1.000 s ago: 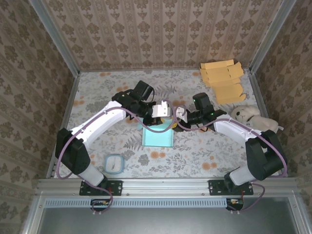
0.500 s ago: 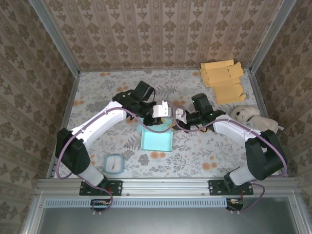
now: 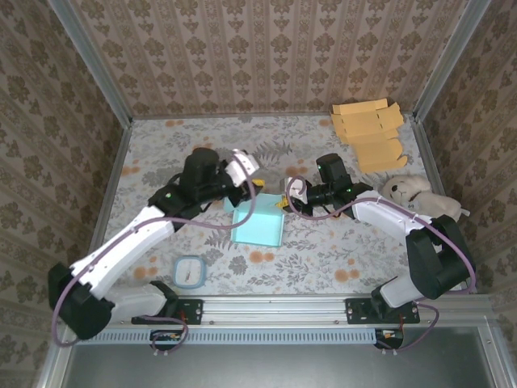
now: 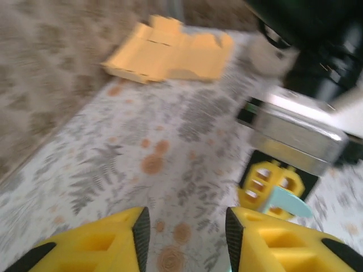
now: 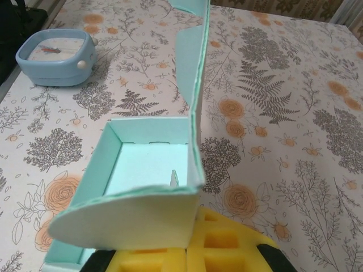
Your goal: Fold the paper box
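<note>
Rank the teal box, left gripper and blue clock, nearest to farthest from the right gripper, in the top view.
1. teal box, pinched in the right gripper's jaws, mid-table.
2. left gripper, just to the left, above the box.
3. blue clock, near-left of the table.

paper box (image 5: 144, 170): matt teal card | table (image 5: 272, 113): matt floral print | flat blanks (image 3: 367, 129): tan cardboard

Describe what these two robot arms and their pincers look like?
Each arm, left arm and right arm, is a white tubular shell with black joints and a purple cable looping alongside. The left gripper and right gripper have bright yellow honeycombed fingers faced with black pads.
</note>
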`<control>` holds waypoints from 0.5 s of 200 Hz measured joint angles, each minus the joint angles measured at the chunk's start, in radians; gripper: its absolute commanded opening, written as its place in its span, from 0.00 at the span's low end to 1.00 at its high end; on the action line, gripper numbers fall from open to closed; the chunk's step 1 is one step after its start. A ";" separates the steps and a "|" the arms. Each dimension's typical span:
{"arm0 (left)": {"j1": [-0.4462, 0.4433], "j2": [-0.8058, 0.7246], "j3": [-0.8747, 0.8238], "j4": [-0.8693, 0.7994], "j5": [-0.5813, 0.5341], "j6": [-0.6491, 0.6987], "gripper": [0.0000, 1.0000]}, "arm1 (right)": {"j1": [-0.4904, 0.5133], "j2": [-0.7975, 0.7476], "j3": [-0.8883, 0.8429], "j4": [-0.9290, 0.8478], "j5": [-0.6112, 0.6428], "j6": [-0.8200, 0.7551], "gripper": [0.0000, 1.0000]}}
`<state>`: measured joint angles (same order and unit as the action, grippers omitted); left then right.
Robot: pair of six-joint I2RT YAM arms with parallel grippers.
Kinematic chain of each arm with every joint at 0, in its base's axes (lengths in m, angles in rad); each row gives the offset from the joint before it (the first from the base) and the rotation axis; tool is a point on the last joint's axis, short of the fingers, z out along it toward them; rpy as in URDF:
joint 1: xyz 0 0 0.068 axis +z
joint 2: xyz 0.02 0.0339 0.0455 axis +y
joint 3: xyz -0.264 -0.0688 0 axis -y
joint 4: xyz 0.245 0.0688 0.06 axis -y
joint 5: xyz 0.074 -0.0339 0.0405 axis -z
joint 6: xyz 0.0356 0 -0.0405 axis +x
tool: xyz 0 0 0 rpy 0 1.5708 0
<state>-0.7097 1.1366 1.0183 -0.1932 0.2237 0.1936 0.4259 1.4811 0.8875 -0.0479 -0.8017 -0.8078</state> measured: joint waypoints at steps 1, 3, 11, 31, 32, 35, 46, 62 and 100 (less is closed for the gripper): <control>0.001 -0.005 -0.003 0.002 -0.004 -0.005 0.63 | 0.000 0.000 0.000 0.000 0.000 0.000 0.06; 0.005 -0.021 -0.014 0.009 -0.021 -0.024 0.65 | 0.000 0.000 0.000 0.001 0.002 0.000 0.06; 0.023 -0.071 -0.055 0.029 -0.085 -0.128 0.70 | -0.001 0.000 0.000 0.004 0.005 0.002 0.07; 0.119 -0.161 -0.145 0.039 -0.179 -0.406 0.77 | -0.002 0.000 0.000 0.018 0.010 0.003 0.07; 0.124 -0.163 -0.148 0.041 -0.180 -0.417 0.77 | -0.002 0.000 0.000 0.018 0.010 0.003 0.07; 0.145 -0.170 -0.164 0.045 -0.185 -0.463 0.78 | -0.002 0.000 -0.001 0.021 0.010 0.003 0.06; 0.202 -0.175 -0.205 0.053 -0.200 -0.600 0.79 | -0.003 0.000 -0.001 0.023 0.010 0.003 0.07; 0.228 -0.153 -0.249 0.056 -0.205 -0.769 0.81 | -0.003 0.000 -0.001 0.023 0.013 0.003 0.07; 0.225 -0.061 -0.261 0.054 -0.203 -1.093 0.83 | -0.003 0.000 -0.003 0.025 0.013 0.003 0.07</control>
<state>-0.4850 1.0760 0.7570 -0.1390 0.0212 -0.8989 0.4232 1.4811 0.8845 -0.0227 -0.7883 -0.8051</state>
